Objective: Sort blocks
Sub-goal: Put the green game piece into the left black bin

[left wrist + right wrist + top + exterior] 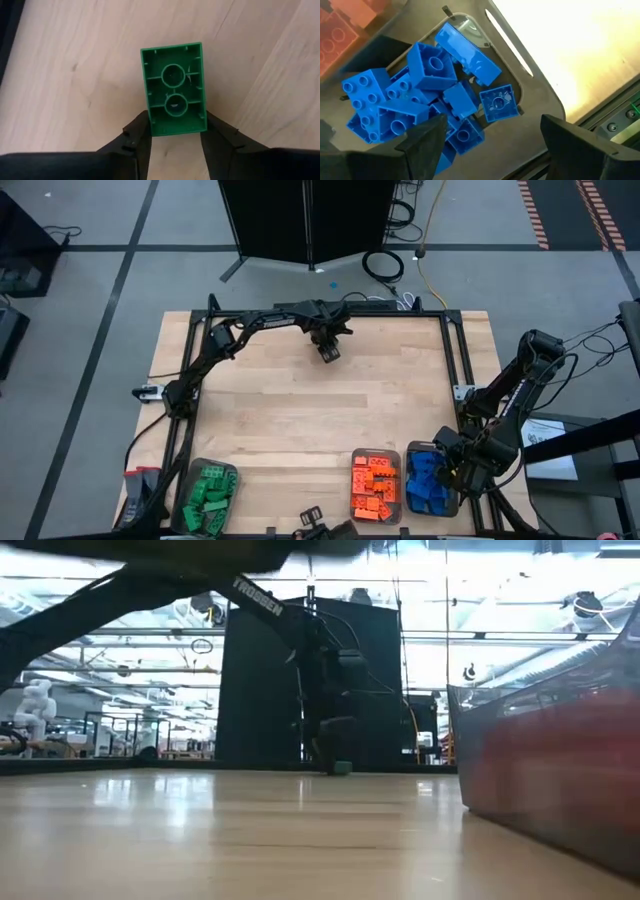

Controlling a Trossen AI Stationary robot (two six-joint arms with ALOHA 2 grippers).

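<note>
Counter: I see a pale wooden counter (300,420) inside a black metal frame, both arms reaching over it.
Left arm: it stretches along the far edge, with my left tool (329,352) near the middle of that edge.
Right arm: it is folded at the right edge, with my right tool (447,470) over the near right corner.
Trays: three clear rectangular plastic trays sit along the near edge. The green-filled tray (232,474) is at the near left, the orange-filled tray (376,454) is right of the middle, and the blue-filled tray (428,446) is just beside it.
Left tool state: its fingers are closed on one green studded plastic block (173,89), hollow underside facing the wrist camera, above bare wood.
Right tool state: its fingers are spread wide and hold nothing, hanging over the blue studded blocks (435,100) heaped in their tray.
Other blocks: green blocks (207,500) and orange blocks (374,488) fill their own trays.
</note>
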